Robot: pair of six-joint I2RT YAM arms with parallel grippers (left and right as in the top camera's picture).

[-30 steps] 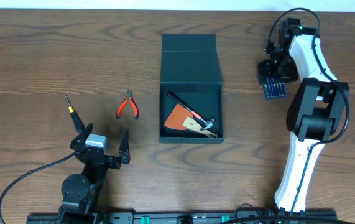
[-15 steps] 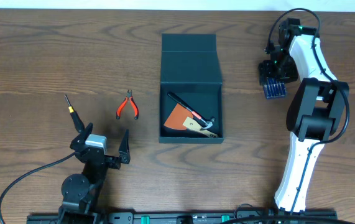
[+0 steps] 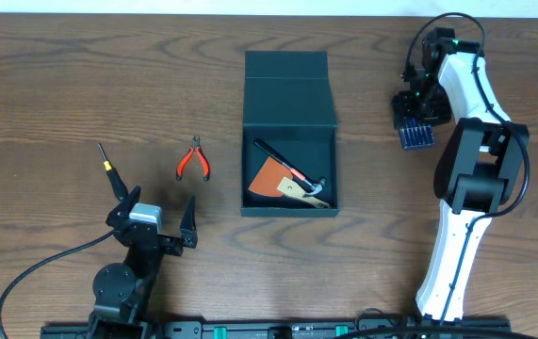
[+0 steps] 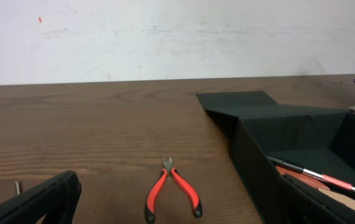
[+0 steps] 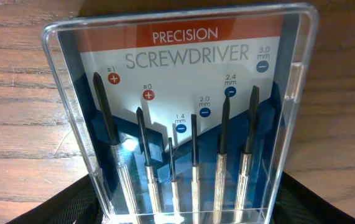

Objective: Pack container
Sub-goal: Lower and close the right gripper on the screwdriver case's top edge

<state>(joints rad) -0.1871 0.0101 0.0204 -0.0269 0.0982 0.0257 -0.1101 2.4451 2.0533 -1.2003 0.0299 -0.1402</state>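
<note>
The dark teal container (image 3: 287,113) stands open at mid-table with its lid flap folded back; from the left wrist it shows at the right (image 4: 301,134). Inside lie an orange-brown flat piece (image 3: 269,176), a small hammer (image 3: 308,185) and a beige flat tool (image 3: 270,152). My right gripper (image 3: 413,121) is at the far right, and its fingers (image 5: 59,205) press both sides of a clear precision screwdriver case (image 5: 183,106), which lies on the table. My left gripper (image 3: 158,209) is wide open and holds nothing. Red-handled pliers (image 4: 172,193) lie just ahead of it.
A thin screwdriver with a yellow band (image 3: 108,167) lies left of the left gripper. The pliers (image 3: 193,160) sit between that screwdriver and the box. A pale wall (image 4: 165,37) rises behind the table's far edge.
None of the objects has moved on the table. The right fingers have drawn in slightly against the screwdriver case.
</note>
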